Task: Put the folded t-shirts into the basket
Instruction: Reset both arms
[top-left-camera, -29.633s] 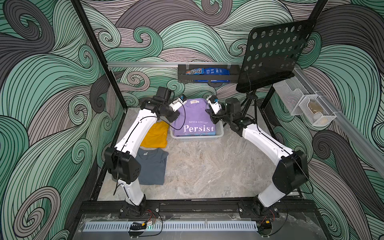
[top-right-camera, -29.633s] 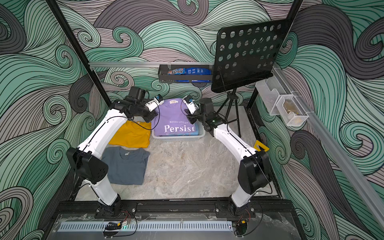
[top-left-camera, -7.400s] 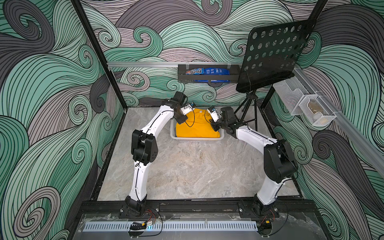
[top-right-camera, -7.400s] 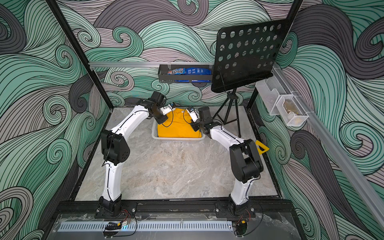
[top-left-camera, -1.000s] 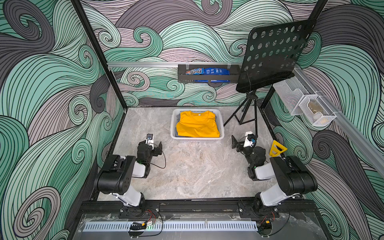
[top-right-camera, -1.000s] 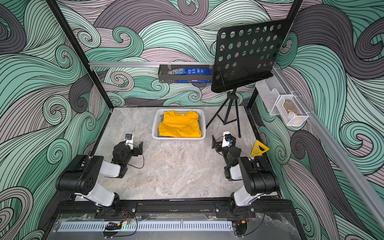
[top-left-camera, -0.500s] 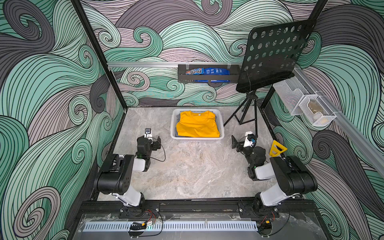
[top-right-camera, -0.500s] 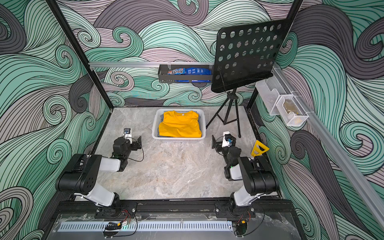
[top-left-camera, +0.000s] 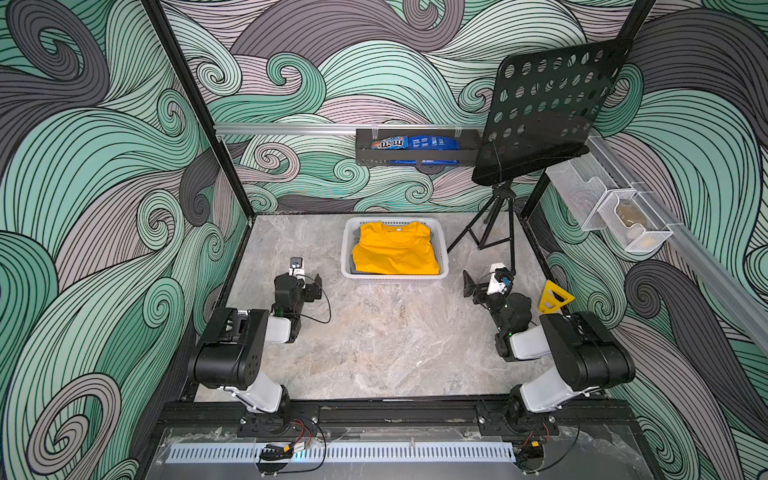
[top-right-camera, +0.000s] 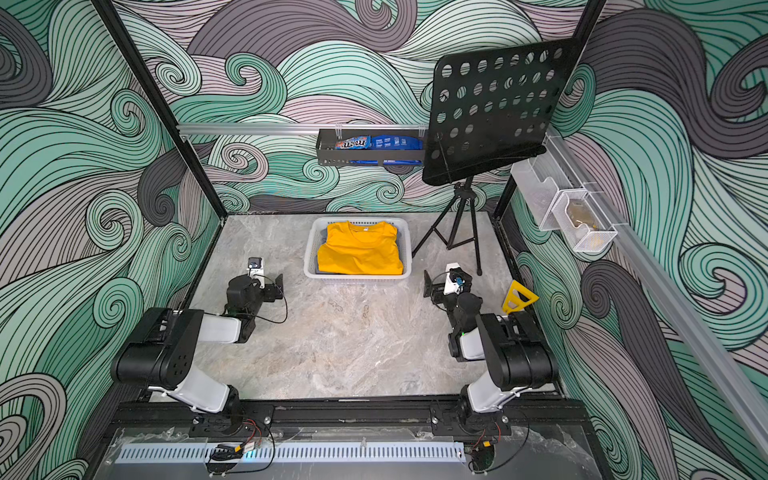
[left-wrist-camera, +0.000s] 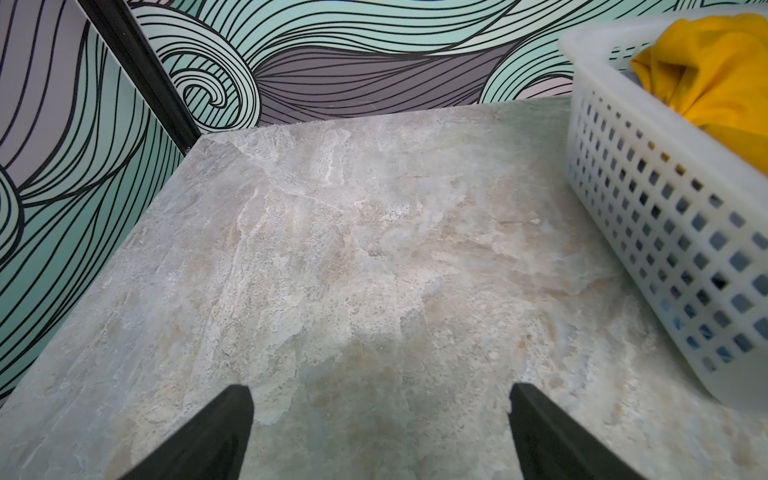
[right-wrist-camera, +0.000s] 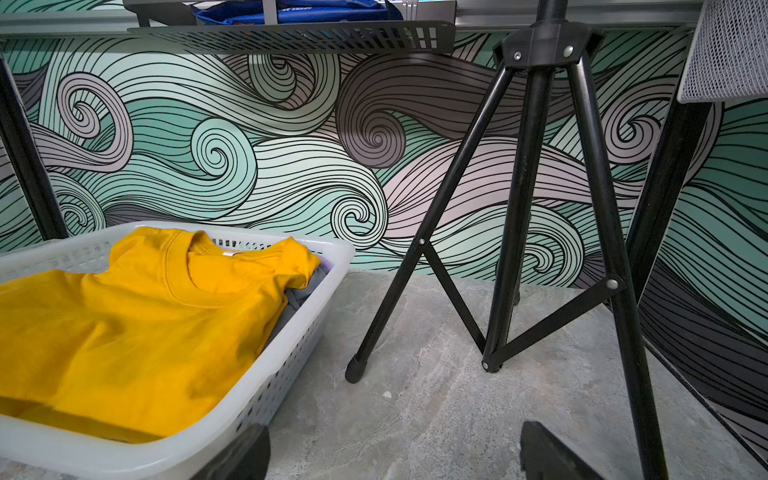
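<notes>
Left gripper (left-wrist-camera: 380, 395) is wide open with nothing but bare marble between its jaws. The right gripper (right-wrist-camera: 395, 436) is the same deal, spread wide and empty. The left one sits off the basket (top-left-camera: 345, 253) at its left front corner, a bit apart from the lattice wall. The right one sits off the right front corner, near the black tripod (top-left-camera: 494, 237) that stands just beside the basket on that side. Both arms are tucked low and folded back on themselves, elbows on the side away from the basket, wrists roughly level, grippers aimed toward the far wall, past the basket's sides, over the table (top-left-camera: 374, 345).

The folded t-shirts (top-right-camera: 359, 253) are in the basket as far as anyone can tell. The mustard tee (top-left-camera: 395, 253) lies flat on top, collar toward the basket's far wall. The right wrist view shows the grey tee (right-wrist-camera: 297, 297) and a sliver of the lavender tee (right-wrist-camera: 326, 264) under it. The blue one can't be made out for sure. No shirt lies outside the basket, so the job looks pretty much done.

Handling-wise these are light, soft, floppy things, zero stiffness, not fragile. Pinch one corner and the fold probably falls apart, so the safer bet is both grippers taking the two opposite folded side edges, scooping slightly under so the layers lift together
</notes>
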